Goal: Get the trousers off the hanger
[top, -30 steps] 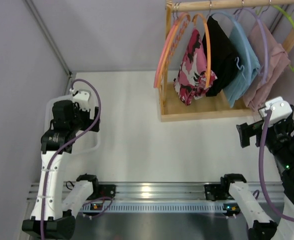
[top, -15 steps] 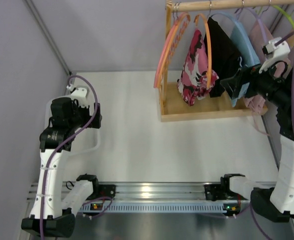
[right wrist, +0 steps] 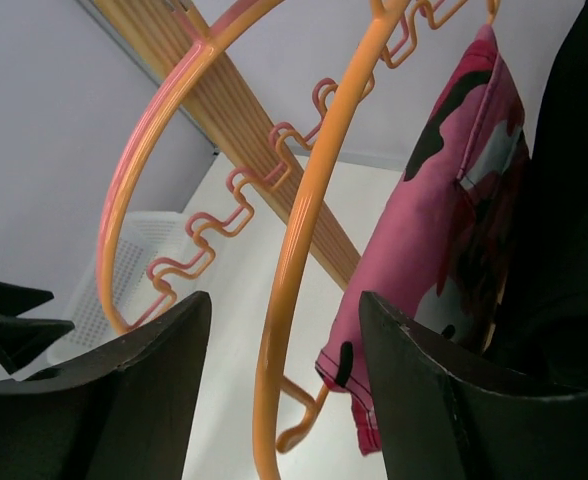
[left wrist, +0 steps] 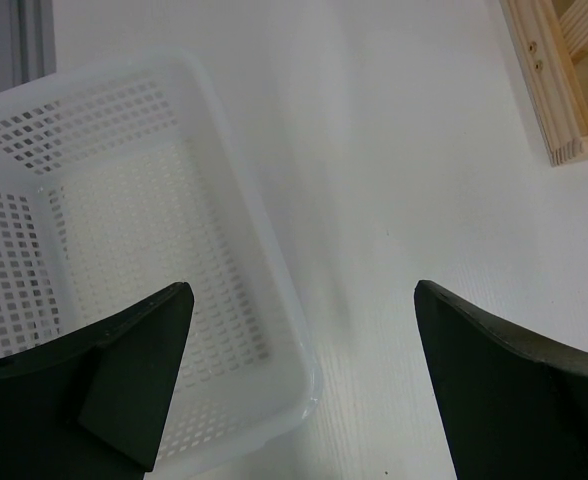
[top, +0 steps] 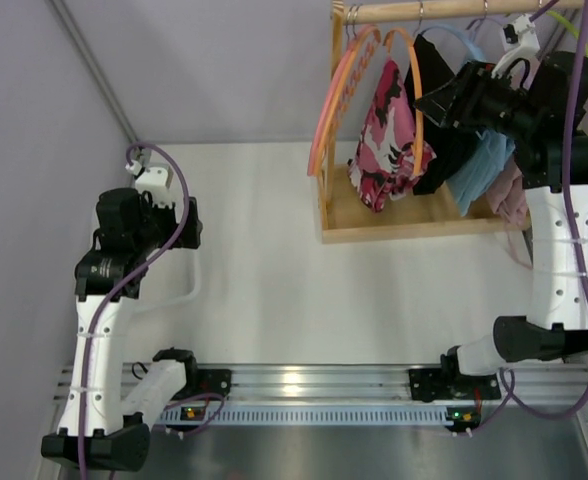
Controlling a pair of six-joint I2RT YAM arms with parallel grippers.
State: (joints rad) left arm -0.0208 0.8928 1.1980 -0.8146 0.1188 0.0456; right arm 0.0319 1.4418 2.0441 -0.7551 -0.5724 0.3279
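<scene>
Right wrist: camouflage trousers (right wrist: 439, 240) hang just beyond parted right tool (right wrist: 282, 335).

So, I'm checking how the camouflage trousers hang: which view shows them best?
Top external: the camouflage trousers hang in full view on the wooden rack. Right wrist shows only part, close up; left wrist shows none.

Left gripper (left wrist: 296, 290) spread wide, right gripper (right wrist: 284, 300) parted

A: Where do we find the camouflage trousers (top: 386, 140)?
B: We see them, pink, white and black, draped limp over the orange hanger (top: 415, 95).
A: And the black trousers (top: 436, 162)?
B: We see those hanging just beside them on the right, plain and partly hidden.
</scene>
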